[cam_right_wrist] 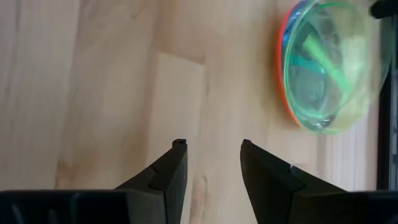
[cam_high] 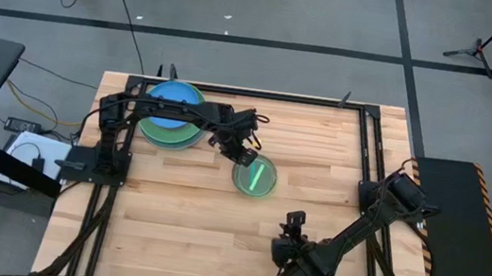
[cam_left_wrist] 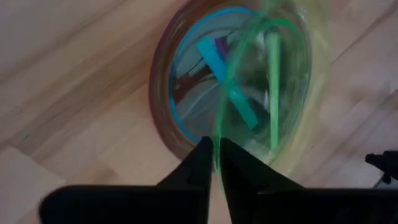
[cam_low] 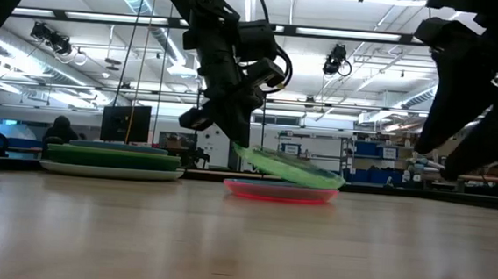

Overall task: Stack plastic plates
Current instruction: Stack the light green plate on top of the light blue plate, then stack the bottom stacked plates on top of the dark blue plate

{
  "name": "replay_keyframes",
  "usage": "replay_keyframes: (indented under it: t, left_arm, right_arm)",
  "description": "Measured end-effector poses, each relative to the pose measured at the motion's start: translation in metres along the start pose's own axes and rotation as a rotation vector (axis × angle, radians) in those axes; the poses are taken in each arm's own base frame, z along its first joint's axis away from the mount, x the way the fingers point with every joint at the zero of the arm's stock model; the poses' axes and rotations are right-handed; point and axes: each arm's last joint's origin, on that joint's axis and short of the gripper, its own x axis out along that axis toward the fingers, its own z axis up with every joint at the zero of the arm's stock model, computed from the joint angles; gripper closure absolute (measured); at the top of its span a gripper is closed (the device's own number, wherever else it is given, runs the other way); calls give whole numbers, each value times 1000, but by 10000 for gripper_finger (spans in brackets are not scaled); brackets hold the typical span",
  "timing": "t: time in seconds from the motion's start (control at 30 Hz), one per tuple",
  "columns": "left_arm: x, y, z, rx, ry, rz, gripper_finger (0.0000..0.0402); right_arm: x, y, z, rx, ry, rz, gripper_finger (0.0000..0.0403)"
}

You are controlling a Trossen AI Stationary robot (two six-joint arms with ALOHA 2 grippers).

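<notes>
We are pinching the lime plate (cam_high: 257,176) by its rim with the left gripper (cam_high: 246,153), fingers closed on the edge, holding it tilted over the small stack (cam_low: 280,192) at mid-table so its free edge is meeting the stack first. The large stack (cam_high: 171,116) is lying at the table's far left. We are moving the right gripper (cam_right_wrist: 210,163) over the front right of the table, fingers apart and empty, clear of the placement.

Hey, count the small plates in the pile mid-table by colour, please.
Lime plate, tilted in the left gripper: 1
Teal plate: 1
Orange plate: 1
Total: 3 visible; the pinkish bottom edge in the low view may be another plate, cannot tell.
</notes>
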Motion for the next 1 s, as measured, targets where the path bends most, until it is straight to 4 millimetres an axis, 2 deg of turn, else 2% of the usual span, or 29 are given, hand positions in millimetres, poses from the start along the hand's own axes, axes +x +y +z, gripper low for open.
replay_keyframes:
  t: [0.13,0.27,0.4,0.5,0.63,0.87,1.0]
  left_arm:
    - [-2,5,2,49,10,13,328]
    - [-5,11,-1,125,51,51,275]
    - [-18,1,-9,260,15,58,218]
    - [-26,-7,-14,298,-64,119,189]
    - [-21,3,-9,219,-19,75,174]
    - [-8,33,4,87,-62,57,159]
    - [1,36,4,59,-83,-5,157]
  right_arm:
    - [7,-8,4,30,12,-18,248]
    - [15,-16,8,54,42,-17,248]
    - [19,-21,9,50,62,-20,248]
    - [21,-24,9,54,77,-19,248]
    - [24,-26,10,60,88,-12,248]
    - [25,-27,12,100,85,-5,248]
    - [23,-25,11,93,83,-2,248]
